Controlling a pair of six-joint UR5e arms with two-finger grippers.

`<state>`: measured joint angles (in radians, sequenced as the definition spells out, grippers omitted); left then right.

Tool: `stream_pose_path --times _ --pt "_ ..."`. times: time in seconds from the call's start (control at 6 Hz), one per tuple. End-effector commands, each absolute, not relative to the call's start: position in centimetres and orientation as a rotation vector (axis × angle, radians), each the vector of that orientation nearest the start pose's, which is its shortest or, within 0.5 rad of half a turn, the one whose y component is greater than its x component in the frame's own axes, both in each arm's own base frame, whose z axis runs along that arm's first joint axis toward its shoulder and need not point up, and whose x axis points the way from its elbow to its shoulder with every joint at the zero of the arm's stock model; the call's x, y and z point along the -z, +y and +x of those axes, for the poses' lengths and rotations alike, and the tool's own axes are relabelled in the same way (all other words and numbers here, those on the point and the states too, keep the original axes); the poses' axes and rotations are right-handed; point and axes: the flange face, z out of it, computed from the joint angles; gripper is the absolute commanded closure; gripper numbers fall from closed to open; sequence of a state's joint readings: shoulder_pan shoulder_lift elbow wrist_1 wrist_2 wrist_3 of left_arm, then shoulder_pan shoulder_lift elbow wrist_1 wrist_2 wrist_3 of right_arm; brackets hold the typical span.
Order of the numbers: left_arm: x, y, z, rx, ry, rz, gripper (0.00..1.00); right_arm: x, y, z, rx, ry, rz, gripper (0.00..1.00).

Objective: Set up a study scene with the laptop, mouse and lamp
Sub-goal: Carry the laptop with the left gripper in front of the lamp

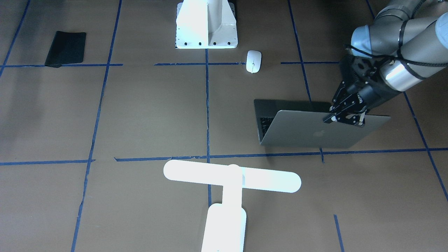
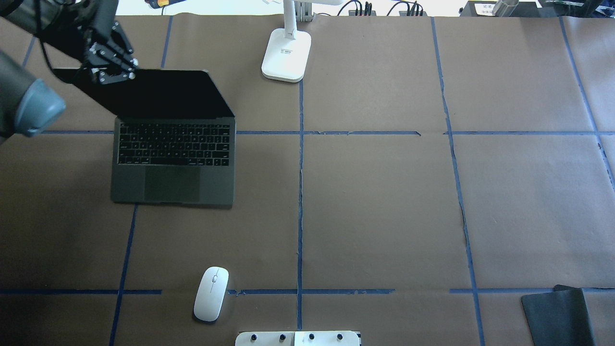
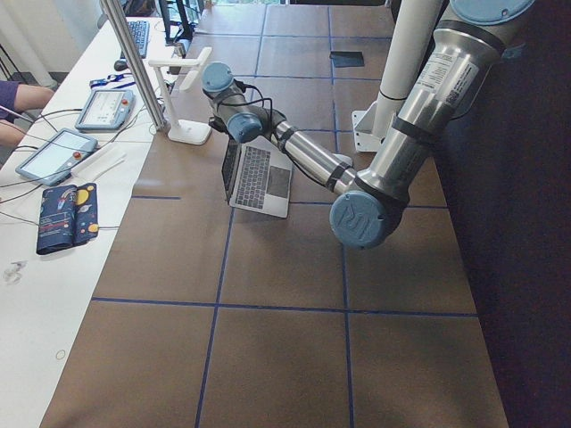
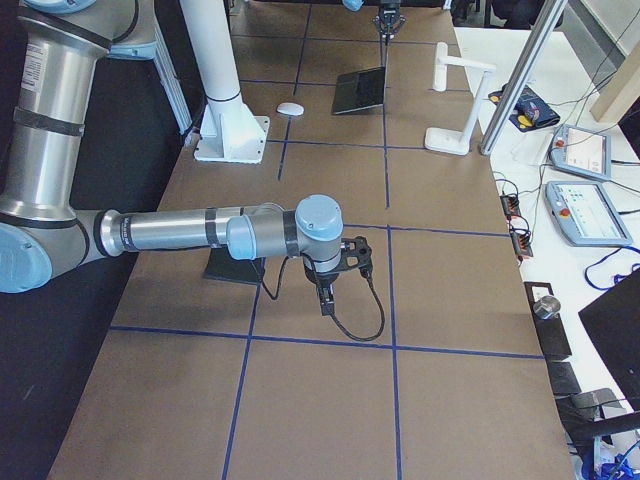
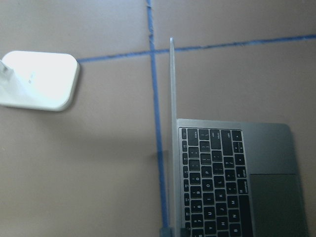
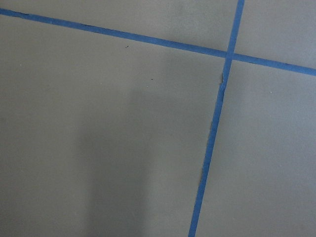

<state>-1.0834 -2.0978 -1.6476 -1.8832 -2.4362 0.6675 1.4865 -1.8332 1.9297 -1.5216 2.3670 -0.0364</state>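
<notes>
One laptop, one mouse, one lamp; left claw on the lid.

Left gripper (image 2: pixel 114 73) is pinched together on the top edge of the laptop (image 2: pixel 173 163) lid; the lid stands raised, with the keyboard flat below the claw. Lamp (image 1: pixel 231 178) stands near, to the claw's right. Mouse (image 2: pixel 211 293) lies well apart, back toward the white bolted block (image 1: pixel 206 24). One black mat (image 2: pixel 552 315) lies farthest off. Right gripper (image 4: pixel 323 292) hangs over bare table by that mat; whether its fingers are apart or together, cannot tell.

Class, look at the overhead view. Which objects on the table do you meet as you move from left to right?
In order: laptop → lamp → black mat. The mouse falls within the laptop's span, so it is left out.
</notes>
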Motion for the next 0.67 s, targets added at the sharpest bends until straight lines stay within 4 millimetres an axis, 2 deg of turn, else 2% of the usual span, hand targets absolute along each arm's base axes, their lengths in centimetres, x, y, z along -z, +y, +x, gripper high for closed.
stream_pose_path --times 0.0,0.17,0.33,0.5 --pt "-20.7 -60.9 33.6 -1.353 0.726 1.004 1.0 -58.9 -39.3 2.9 0.171 -0.8 0.118 0.0" --pt "-18.5 -62.2 37.1 -1.34 0.691 1.002 1.0 -59.0 -39.3 2.9 0.171 -0.799 0.119 0.0" --pt "-18.2 -63.2 38.0 -1.334 0.68 0.995 0.99 -58.9 -39.3 2.9 0.171 -0.8 0.118 0.0" --pt "-18.3 -63.3 38.3 -1.323 0.677 0.989 0.96 -59.0 -39.3 2.9 0.171 -0.8 0.117 0.0"
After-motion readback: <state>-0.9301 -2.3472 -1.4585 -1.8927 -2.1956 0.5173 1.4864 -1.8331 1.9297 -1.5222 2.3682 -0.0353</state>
